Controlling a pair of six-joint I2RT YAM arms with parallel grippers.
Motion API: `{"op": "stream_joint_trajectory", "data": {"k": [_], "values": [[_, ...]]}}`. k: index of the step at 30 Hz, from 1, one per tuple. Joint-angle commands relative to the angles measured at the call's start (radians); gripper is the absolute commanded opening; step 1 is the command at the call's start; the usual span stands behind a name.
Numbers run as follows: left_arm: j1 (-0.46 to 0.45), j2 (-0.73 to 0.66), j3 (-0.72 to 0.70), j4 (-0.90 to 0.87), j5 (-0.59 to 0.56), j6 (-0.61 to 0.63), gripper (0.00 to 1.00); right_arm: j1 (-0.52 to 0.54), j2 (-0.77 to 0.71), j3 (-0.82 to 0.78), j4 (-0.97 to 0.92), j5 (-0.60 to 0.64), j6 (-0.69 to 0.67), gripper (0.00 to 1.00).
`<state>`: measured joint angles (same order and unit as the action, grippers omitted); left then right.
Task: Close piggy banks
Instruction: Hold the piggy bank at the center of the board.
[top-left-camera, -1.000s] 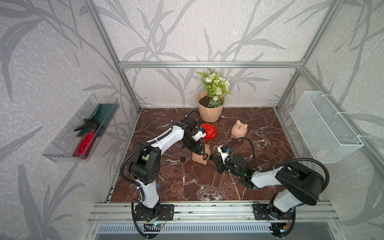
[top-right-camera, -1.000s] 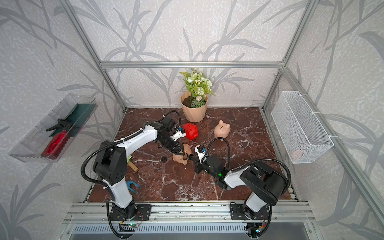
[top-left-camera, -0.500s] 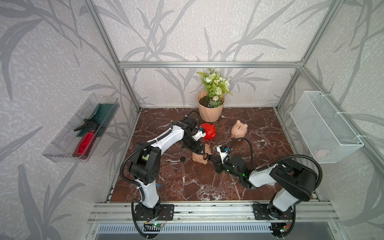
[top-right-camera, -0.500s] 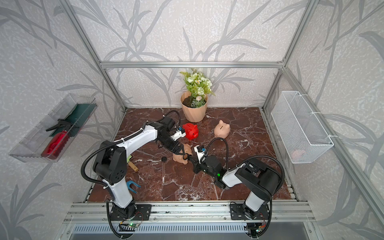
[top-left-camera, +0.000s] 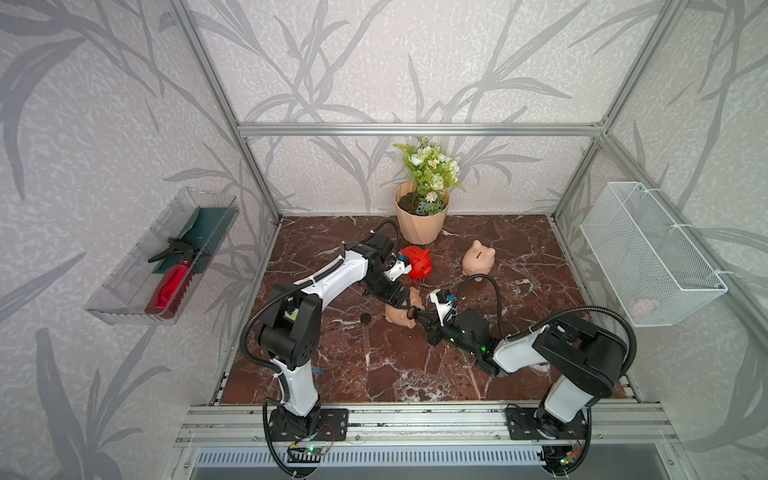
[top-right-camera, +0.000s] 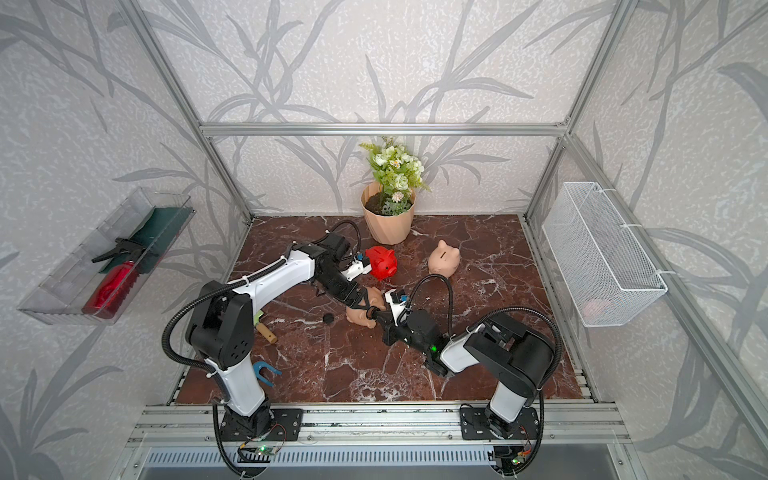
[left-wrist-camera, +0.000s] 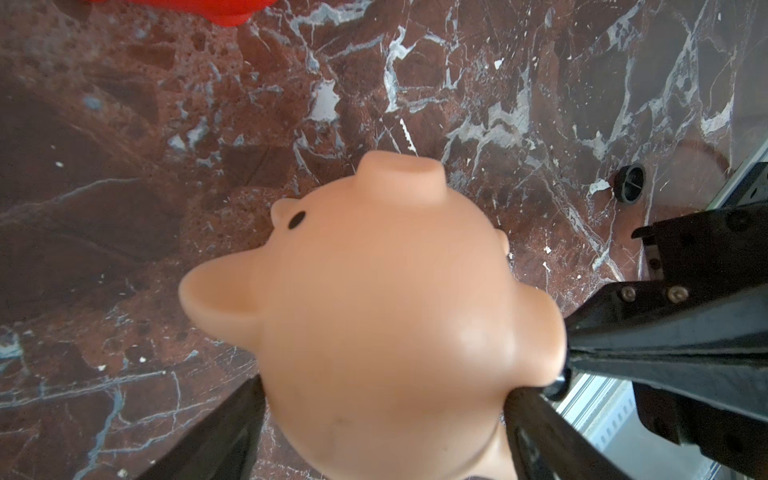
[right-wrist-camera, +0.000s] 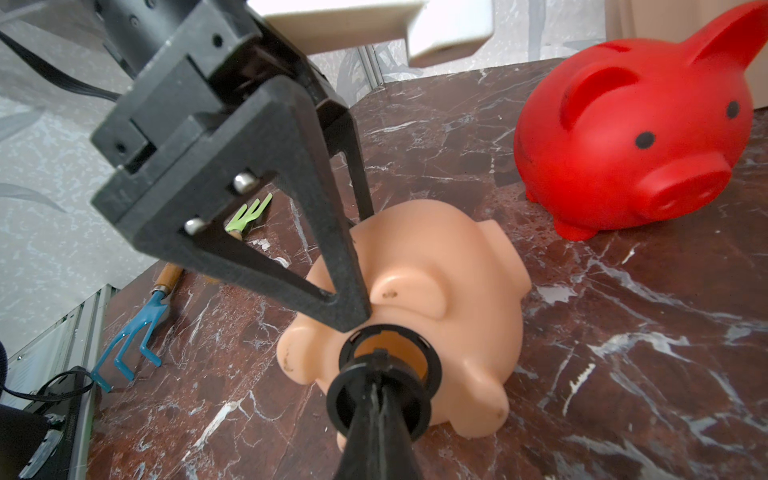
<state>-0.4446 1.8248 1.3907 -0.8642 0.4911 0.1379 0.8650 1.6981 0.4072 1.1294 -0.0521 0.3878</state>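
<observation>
Two peach piggy banks (top-left-camera: 478, 262) (top-left-camera: 395, 316), one red piggy bank (top-left-camera: 417, 262), and apparently two black plugs (top-left-camera: 365, 318) (right-wrist-camera: 338, 401).

Red pig (top-left-camera: 417, 262) near; bare marble (top-left-camera: 374, 365) frontward

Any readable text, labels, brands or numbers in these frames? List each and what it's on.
No text is legible.
The red plastic piggy bank and the tipped peach-tan plastic piggy bank show no lettering.
A pale patch on the left arm's black joint may be a label: too small to read.
</observation>
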Motion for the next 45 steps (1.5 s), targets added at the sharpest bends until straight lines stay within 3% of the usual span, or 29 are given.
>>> {"op": "stream_joint_trajectory", "data": {"k": [1, 45], "values": [[0.002, 0.024, -0.009, -0.007, -0.011, -0.003, 0.87, 0.005, 0.033, 0.018, 0.070, 0.020, -0.021, 0.00], [0.002, 0.010, -0.016, -0.018, 0.001, 0.002, 0.84, 0.004, 0.111, 0.064, 0.100, 0.018, -0.061, 0.00]]}}
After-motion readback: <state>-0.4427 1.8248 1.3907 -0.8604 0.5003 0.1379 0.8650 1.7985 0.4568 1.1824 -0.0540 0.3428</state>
